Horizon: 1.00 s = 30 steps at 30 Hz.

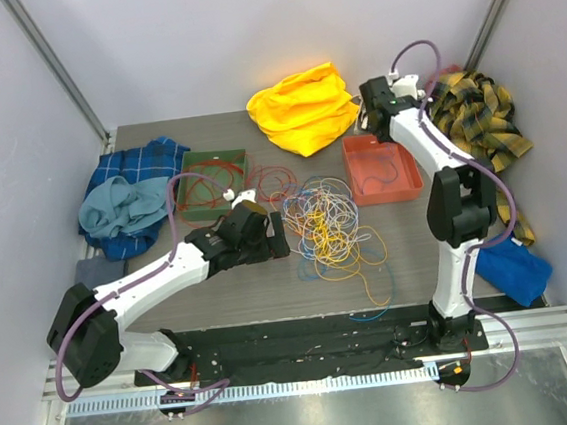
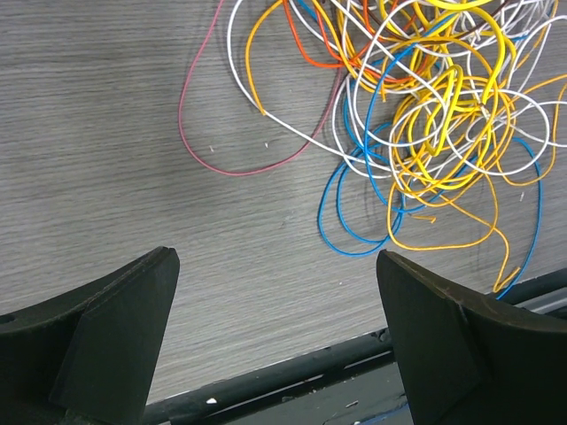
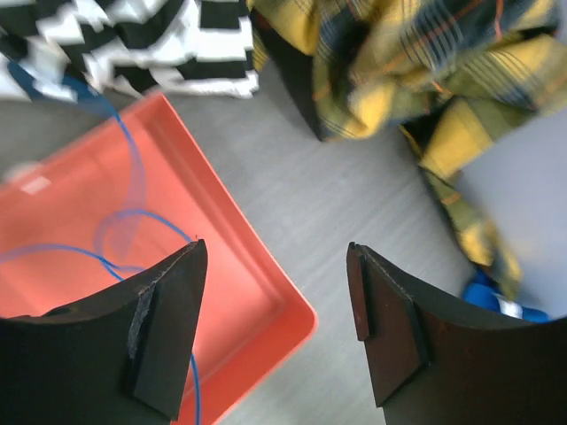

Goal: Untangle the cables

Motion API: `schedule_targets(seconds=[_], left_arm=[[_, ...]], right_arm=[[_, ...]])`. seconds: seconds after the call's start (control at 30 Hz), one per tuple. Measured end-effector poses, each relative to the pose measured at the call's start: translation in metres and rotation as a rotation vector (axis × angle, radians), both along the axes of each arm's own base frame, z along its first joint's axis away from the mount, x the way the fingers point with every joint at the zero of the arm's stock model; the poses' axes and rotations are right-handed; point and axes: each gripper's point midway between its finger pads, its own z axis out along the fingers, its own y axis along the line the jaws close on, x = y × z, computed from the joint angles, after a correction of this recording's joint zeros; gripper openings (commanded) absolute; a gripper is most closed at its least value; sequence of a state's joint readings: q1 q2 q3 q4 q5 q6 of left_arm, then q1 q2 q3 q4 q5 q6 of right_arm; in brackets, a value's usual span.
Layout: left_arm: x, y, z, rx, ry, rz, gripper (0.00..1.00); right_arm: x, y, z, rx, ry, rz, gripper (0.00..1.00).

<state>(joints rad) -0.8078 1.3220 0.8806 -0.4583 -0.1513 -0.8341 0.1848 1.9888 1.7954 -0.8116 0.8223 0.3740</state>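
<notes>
Thin coloured cables (image 1: 330, 223) lie mostly knotted on the table (image 1: 408, 251), just ahead of the open, empty left jaws. The right jaws, also open, hover over an orange plastic tray (image 1: 352, 176) holding a blue wire (image 3: 133, 212). Most untangling seemingly remains.

Bright, even, soft-shadowed light; motion blur in right wrist view.

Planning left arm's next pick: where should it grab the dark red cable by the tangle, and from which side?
Grip the dark red cable at the outer bend of its loop, coming from above on the side away from the tangle. There it lies alone on bare table, nothing crossing it.
</notes>
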Motion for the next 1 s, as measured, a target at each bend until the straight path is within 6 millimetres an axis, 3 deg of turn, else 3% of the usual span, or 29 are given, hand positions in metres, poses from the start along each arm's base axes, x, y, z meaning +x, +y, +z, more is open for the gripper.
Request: schedule_targets(seconds=[0.1, 0.3, 0.57, 0.63, 0.7, 0.83, 0.9, 0.93, 1.0], left_arm=[[0.000, -0.002, 0.001, -0.009, 0.000, -0.004, 1.00], [0.001, -0.004, 0.010, -0.035, -0.023, -0.005, 1.00], [-0.001, -0.004, 0.012, -0.054, -0.027, -0.003, 0.99], [-0.002, -0.003, 0.012, -0.064, -0.029, 0.004, 0.99], [-0.005, -0.001, 0.013, -0.074, -0.033, 0.010, 0.99], [-0.008, 0.003, 0.014, -0.092, -0.039, 0.024, 0.98], [-0.009, 0.004, 0.014, -0.099, -0.041, 0.031, 0.97], [-0.009, 0.005, 0.013, -0.102, -0.041, 0.033, 0.97], [-0.010, 0.005, 0.011, -0.106, -0.039, 0.039, 0.96]], right_arm=[[-0.014, -0.002, -0.015, -0.103, 0.081, -0.012, 0.75], [-0.041, -0.024, -0.048, -0.235, 0.266, -0.060, 0.77], [-0.040, -0.028, -0.021, -0.179, 0.184, -0.107, 0.74], [-0.042, -0.016, -0.007, -0.101, 0.107, -0.084, 0.72], [-0.058, 0.002, 0.005, -0.016, 0.029, -0.023, 0.69], [-0.105, 0.069, 0.027, 0.191, -0.133, 0.215, 0.62], [-0.128, 0.102, 0.021, 0.305, -0.171, 0.333, 0.59], [-0.142, 0.114, 0.007, 0.375, -0.174, 0.378, 0.58], [-0.158, 0.123, -0.012, 0.422, -0.147, 0.409, 0.56]])
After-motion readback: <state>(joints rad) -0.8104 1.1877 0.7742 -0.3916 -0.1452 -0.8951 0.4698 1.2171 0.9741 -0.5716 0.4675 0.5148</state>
